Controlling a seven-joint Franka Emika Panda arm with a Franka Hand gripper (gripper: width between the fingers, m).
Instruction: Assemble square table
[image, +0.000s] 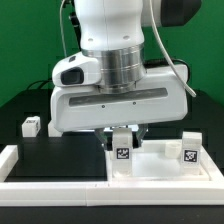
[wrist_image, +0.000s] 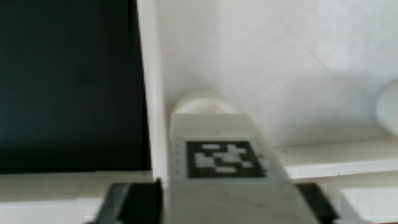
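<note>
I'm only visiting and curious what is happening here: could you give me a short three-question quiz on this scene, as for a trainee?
1. How many leg blocks show in the exterior view?
2. What is the claw gripping? A. a tagged leg block B. a screwdriver C. nothing
3. True or false: all the leg blocks stand on the square slab.
Key: 1 four; 2 A; 3 false.
</note>
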